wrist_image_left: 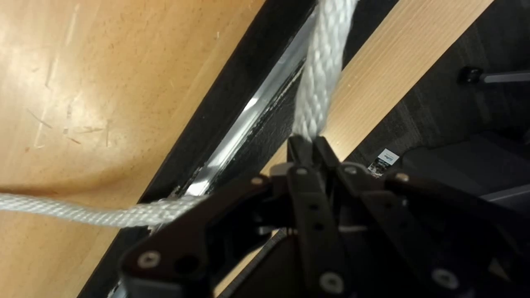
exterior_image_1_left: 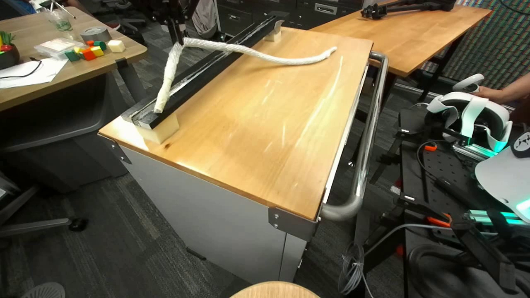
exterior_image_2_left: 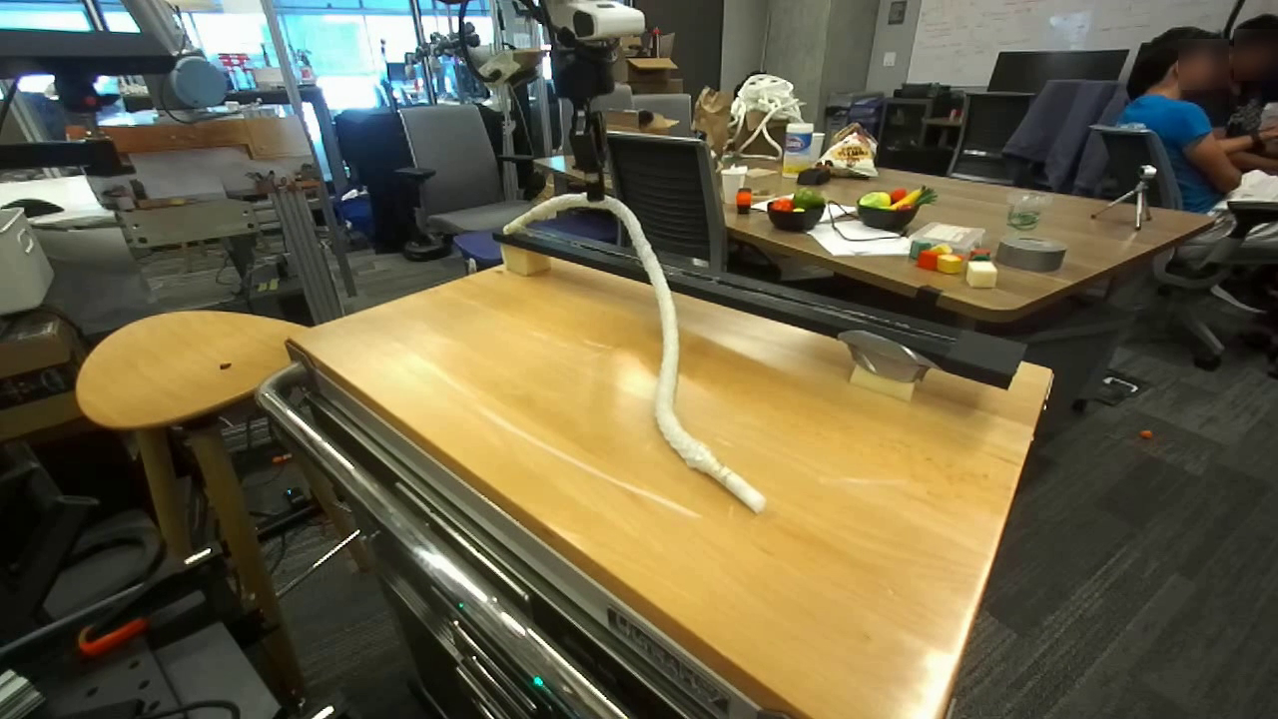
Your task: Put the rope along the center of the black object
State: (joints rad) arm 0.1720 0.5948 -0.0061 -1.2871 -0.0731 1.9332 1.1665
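The gripper (wrist_image_left: 309, 145) of the single arm pinched the rope (exterior_image_2_left: 666, 320) part-way along, above the black rail (exterior_image_2_left: 779, 302); in the wrist view the rail's bright ctr. strip (wrist_image_left: 249, 105) lay up & to the picture's L of the gripper, i.e. toward the counter (exterior_image_1_left: 248, 136) side, & ran diag. from bottom L to top R. Short leg (exterior_image_1_left: 169, 74): sloped down to one end of the rail, at a slight angle to its long axis; tip contact could not be told. Long tail (exterior_image_2_left: 689, 439): passed aslant over the rail, its free end on the counter, well apart from the ctr. line. The coming move prob. turned on swinging this tail back over & parallel w/ the rail, toward the opp. end. In the way: a grey curved piece (exterior_image_2_left: 887, 357) just beside the rail nr. that end, a possible snag. Pale blocks (exterior_image_1_left: 161, 129) raised the rail, so a misplaced rope might roll off. Elsewhere: tubular bar (exterior_image_1_left: 368, 132) along the opp. counter edge; 2nd table (exterior_image_1_left: 109, 62) w/ toy blocks (exterior_image_1_left: 88, 54) beyond the rail.
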